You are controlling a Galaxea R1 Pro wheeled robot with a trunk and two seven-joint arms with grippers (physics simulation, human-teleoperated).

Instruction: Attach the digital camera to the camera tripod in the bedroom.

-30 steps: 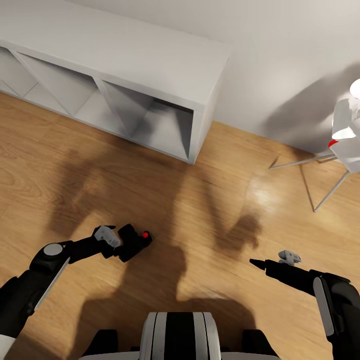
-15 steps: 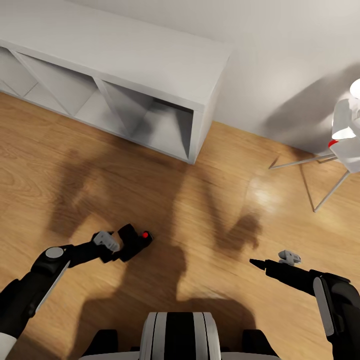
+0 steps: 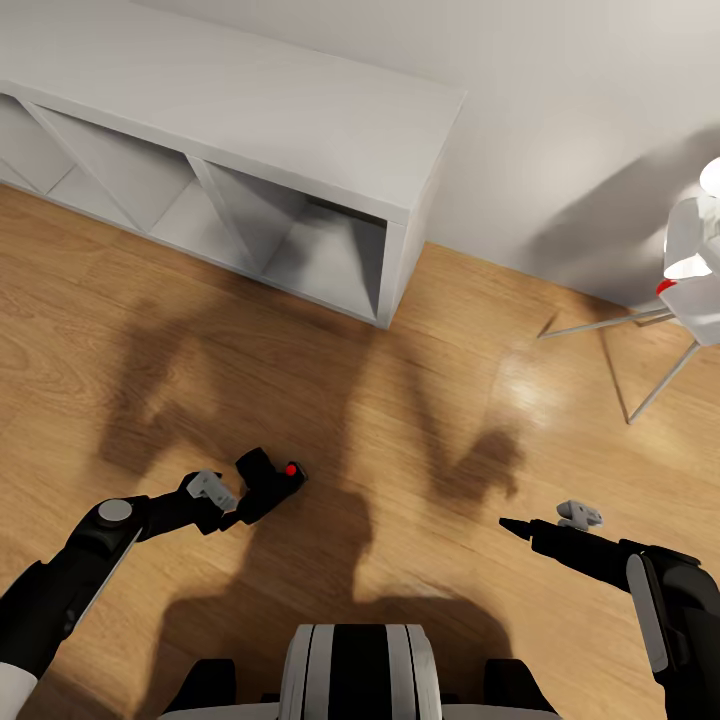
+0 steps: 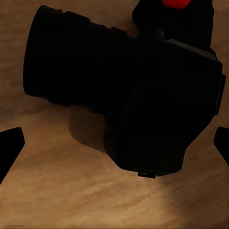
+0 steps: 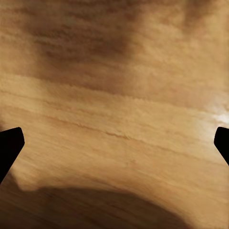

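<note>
The digital camera (image 3: 270, 482) lies on the light wood floor, a small black body with a red dot on top and its lens barrel pointing away to the left. My left gripper (image 3: 236, 511) sits low just beside its near side, open. In the left wrist view the camera (image 4: 143, 95) looms close ahead, and the left gripper (image 4: 114, 145) has its two fingertips (image 4: 9, 143) spread wide near the picture's edges. My right gripper (image 3: 512, 524) hovers over bare floor at the right; in its wrist view the right gripper (image 5: 114, 148) is open and holds nothing. The camera tripod stands at the far right.
A grey cube shelf (image 3: 250, 130) stands against the pale wall at the back left. The white camera tripod on thin splayed legs (image 3: 600, 325) stands at the far right. Open plank floor (image 3: 420, 420) lies between the arms.
My left arm has drawn back and down a little toward my body, leaving the camera where it lay. The right arm has not moved.
</note>
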